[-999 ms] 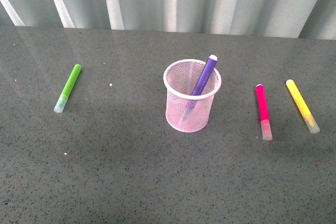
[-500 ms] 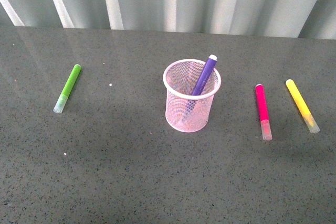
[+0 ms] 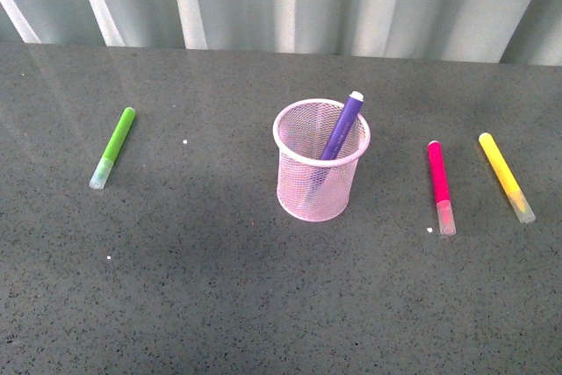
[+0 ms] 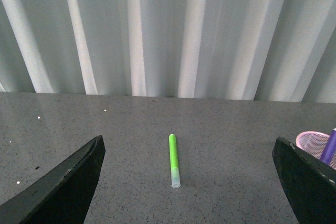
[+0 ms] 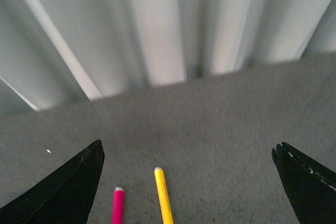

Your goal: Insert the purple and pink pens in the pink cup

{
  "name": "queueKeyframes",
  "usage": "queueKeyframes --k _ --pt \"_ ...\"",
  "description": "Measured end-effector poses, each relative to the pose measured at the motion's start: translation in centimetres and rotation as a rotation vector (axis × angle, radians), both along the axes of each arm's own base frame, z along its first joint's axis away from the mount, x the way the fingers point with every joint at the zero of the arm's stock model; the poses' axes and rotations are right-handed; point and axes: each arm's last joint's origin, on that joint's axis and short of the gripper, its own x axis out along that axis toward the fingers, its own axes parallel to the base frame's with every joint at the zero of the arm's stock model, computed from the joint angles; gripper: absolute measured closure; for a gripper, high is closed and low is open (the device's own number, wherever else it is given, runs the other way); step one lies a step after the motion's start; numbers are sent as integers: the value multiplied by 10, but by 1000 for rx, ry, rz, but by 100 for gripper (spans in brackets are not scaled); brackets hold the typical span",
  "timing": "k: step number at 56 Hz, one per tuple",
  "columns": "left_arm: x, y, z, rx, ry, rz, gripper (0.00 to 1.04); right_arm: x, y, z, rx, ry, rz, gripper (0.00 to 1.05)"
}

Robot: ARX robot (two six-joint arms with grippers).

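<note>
Now purple pen (image 3: 342, 127) leaning inside pink cup (image 3: 303, 191); pink pen (image 3: 440, 187) flat on table (image 3: 219, 287), right of cup, long axis near-to-far, capped end nearest robot. Closest to right gripper (image 5: 186, 146): spread wide, empty. Left gripper (image 4: 188, 140) likewise wide, empty.

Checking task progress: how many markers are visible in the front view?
4: purple marker in the pink mesh cup, green marker left of it, pink marker and yellow marker right.

Pale-pink mesh cup (image 3: 320, 161) holds purple pen (image 3: 342, 127); magenta-pink pen (image 3: 439, 183), yellow marker (image 3: 505, 176) and lime-green marker (image 3: 114, 147) lie on dark grey speckled surface (image 3: 219, 287).
</note>
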Motion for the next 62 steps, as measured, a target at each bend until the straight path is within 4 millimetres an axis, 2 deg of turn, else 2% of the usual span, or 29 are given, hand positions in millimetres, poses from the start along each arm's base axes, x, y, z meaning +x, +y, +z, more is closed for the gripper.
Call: queueKeyframes --k 8,15,31,44,62 --pt "0 0 0 0 0 0 7 61 21 -43 2 270 54 7" --pt "0 0 0 0 0 0 7 79 38 -64 -7 372 98 7" --pt "0 0 0 0 0 0 7 96 67 -100 28 481 148 7" --pt "0 0 0 0 0 0 7 100 84 -135 79 549 151 7" --pt "0 0 0 0 0 0 7 107 87 -163 108 589 134 7"
